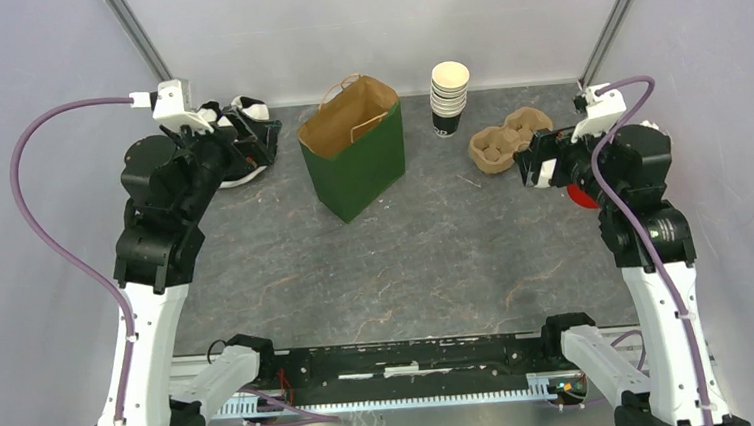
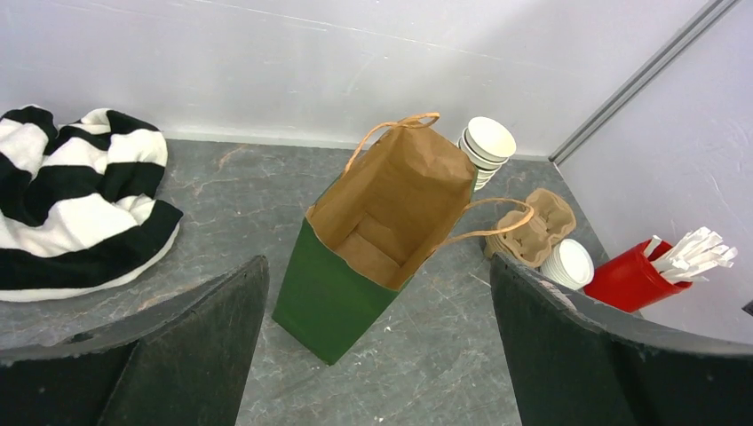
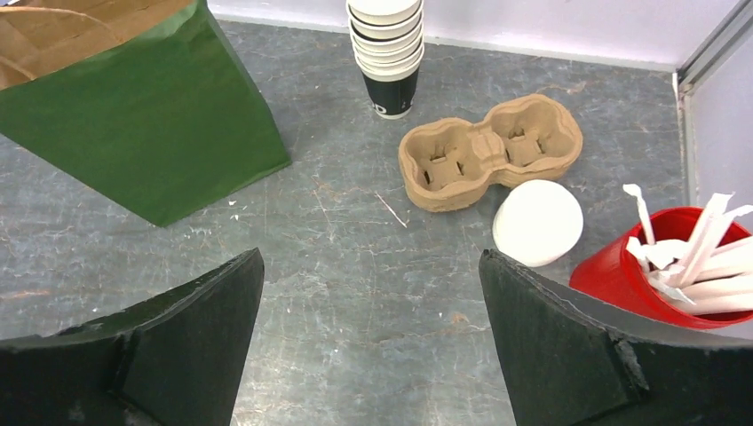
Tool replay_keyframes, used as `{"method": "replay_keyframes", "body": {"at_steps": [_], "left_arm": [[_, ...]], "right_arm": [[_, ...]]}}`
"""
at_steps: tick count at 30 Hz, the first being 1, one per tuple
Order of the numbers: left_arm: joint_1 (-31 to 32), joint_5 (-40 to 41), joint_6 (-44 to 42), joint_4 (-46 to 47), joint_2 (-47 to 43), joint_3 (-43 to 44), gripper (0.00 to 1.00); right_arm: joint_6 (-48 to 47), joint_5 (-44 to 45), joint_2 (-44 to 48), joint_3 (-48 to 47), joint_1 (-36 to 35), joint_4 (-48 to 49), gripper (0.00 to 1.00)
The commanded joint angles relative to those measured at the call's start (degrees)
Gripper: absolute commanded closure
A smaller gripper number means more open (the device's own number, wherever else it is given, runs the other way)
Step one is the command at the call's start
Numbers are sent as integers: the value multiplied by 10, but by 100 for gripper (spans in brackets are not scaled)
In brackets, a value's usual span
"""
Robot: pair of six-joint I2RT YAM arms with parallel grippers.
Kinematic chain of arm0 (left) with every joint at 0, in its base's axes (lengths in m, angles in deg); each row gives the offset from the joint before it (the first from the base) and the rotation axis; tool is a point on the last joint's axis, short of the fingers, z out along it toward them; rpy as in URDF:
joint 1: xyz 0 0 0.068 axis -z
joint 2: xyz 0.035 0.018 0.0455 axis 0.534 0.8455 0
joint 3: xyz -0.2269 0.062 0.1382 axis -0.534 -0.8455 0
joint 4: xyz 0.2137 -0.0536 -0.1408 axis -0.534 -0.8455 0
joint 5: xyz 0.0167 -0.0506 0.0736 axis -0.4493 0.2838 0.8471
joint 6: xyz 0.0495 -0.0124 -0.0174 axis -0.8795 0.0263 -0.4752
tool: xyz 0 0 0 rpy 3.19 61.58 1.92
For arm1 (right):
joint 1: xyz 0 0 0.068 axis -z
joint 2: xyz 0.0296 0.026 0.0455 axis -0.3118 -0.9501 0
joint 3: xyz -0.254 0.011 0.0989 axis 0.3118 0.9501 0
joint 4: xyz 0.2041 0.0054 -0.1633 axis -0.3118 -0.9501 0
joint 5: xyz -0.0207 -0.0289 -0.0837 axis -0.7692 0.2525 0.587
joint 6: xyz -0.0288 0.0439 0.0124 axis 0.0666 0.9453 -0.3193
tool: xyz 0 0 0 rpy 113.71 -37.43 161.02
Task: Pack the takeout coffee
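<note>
The takeout coffee cups (image 1: 450, 96) stand nested in a stack of several at the back of the table, dark outside, cream inside, with no lids on. In the right wrist view the stack (image 3: 388, 49) is far ahead. A pile of white lids (image 3: 537, 222) lies beside a brown pulp cup carrier (image 3: 488, 151). An open green paper bag (image 1: 354, 152) stands upright mid-table. My left gripper (image 2: 377, 258) hovers open, left of and above the bag, looking into it. My right gripper (image 3: 370, 252) hangs open over bare table, short of the carrier. Neither holds anything.
A red cup of white stirrers (image 3: 675, 266) stands at the far right next to the lids. A black-and-white striped cloth (image 2: 75, 204) lies at the back left. White walls close off the back and both sides of the grey table (image 1: 426, 260).
</note>
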Motion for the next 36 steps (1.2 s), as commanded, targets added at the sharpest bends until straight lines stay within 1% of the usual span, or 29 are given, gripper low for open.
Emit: {"method": "replay_keyframes", "body": {"at_steps": [1, 7, 10, 14, 18, 20, 23, 26, 30, 34, 35, 36], "left_arm": [[-3, 12, -19, 4, -8, 21, 0], [-3, 14, 25, 0, 32, 36, 0], [-2, 41, 32, -29, 50, 47, 0], [-2, 64, 31, -32, 45, 38, 0], [-3, 63, 30, -33, 41, 34, 0], [-2, 59, 29, -33, 37, 28, 0], [-2, 55, 18, -32, 35, 24, 0], [-2, 64, 14, -32, 33, 22, 0], [-2, 63, 5, -31, 34, 24, 0], [-2, 57, 5, -32, 38, 24, 0], [-3, 54, 7, -32, 39, 24, 0], [-3, 51, 10, -32, 39, 22, 0]], "right_arm": [[29, 0, -28, 4, 2, 38, 2], [4, -9, -58, 13, 2, 56, 2], [-5, -6, -69, 12, 2, 66, 2], [-6, -3, -83, 14, 2, 80, 2], [47, 13, -109, 12, 2, 123, 2], [78, 39, -124, 17, 2, 153, 2], [88, 78, -149, 31, -3, 198, 2], [66, 116, -198, 6, -17, 205, 2], [64, 120, -281, -41, -32, 221, 2], [100, 115, -361, -90, -42, 269, 2], [115, 116, -381, -104, -43, 282, 3], [129, 117, -402, -118, -44, 293, 7]]}}
